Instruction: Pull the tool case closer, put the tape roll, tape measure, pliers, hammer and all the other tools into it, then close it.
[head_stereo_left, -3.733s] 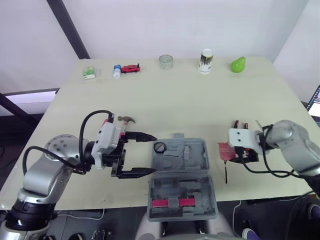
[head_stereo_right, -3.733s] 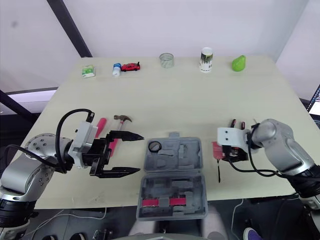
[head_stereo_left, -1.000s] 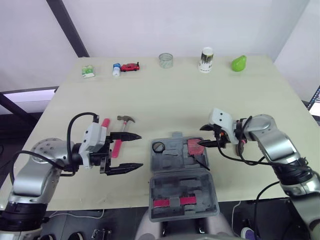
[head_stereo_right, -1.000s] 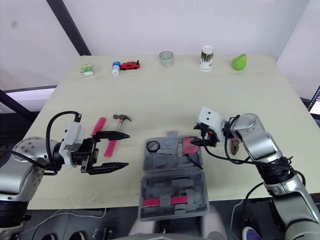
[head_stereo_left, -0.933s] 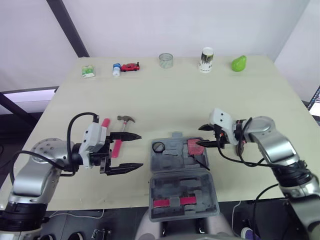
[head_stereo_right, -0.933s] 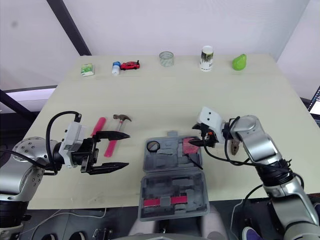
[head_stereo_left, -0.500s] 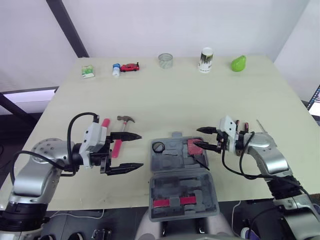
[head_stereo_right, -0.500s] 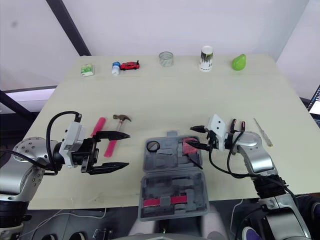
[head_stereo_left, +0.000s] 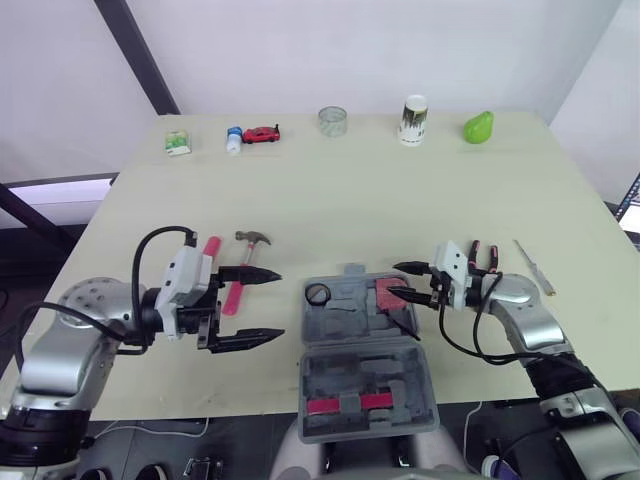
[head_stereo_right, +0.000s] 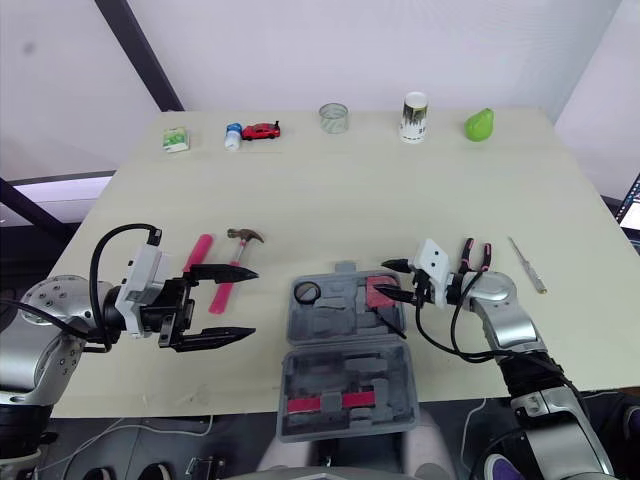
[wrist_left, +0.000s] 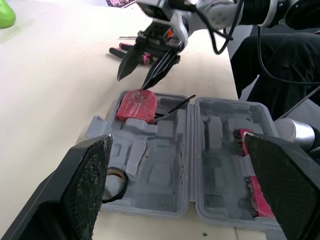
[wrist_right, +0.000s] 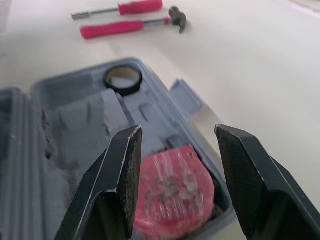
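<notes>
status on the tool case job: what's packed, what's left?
Done: the tool case sits open at the table's front edge, with the tape roll and red tape measure inside.
In hand: nothing. The right gripper is open at the tape measure and the left gripper is open by the hammer.
Left: the hammer, pink screwdriver, pliers and slim tool lie on the table. Then close the case.

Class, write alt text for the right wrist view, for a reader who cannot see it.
The right end effector hangs open above a red tape measure in a corner of the grey tool case. A black tape roll sits in another recess; a pink-handled hammer and screwdriver lie on the table beyond.
</notes>
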